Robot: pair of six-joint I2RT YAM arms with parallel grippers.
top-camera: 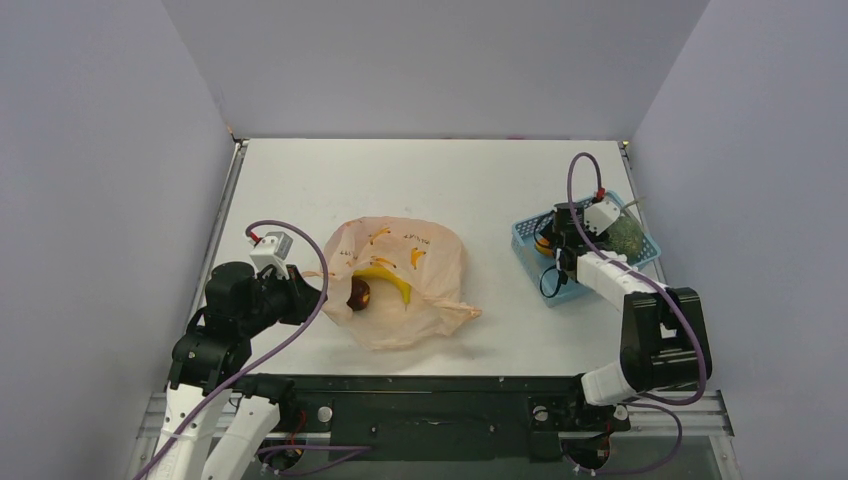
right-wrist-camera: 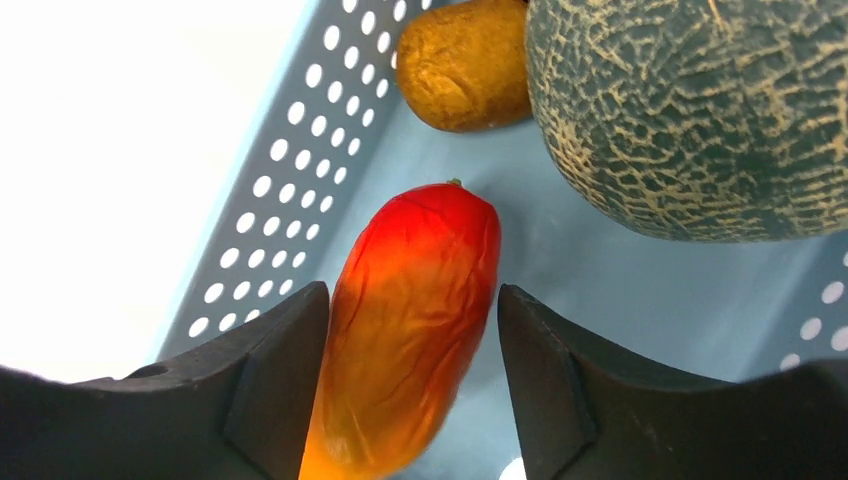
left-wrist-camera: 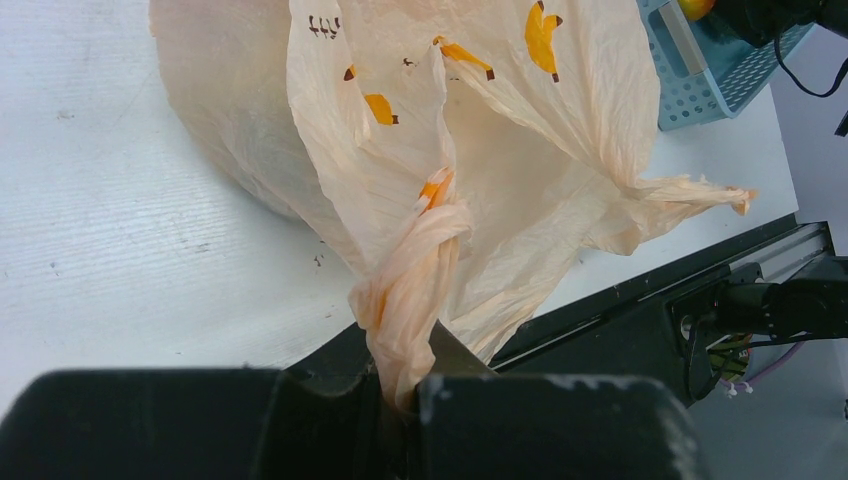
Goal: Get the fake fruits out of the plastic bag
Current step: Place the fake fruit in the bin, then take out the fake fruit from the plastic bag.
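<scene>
Emptying is well along: the right claw (right-wrist-camera: 410, 292) releases a red-yellow mango (right-wrist-camera: 420, 250) inside the blue basket (right-wrist-camera: 290, 150), beside the melon (right-wrist-camera: 700, 110) and a brown fruit (right-wrist-camera: 465, 65). On the surface (top-camera: 450, 180), the left claw (left-wrist-camera: 405, 388) pinches the plastic bag (left-wrist-camera: 520, 130) by its twisted handle (a banana (top-camera: 388, 280) and a maroon fruit (top-camera: 358, 293) are yet to come out).

The claw (right-wrist-camera: 412, 295) releases a red-yellow mango (right-wrist-camera: 425, 250) in the blue basket (right-wrist-camera: 265, 205) beside a green melon (right-wrist-camera: 690, 110).
</scene>
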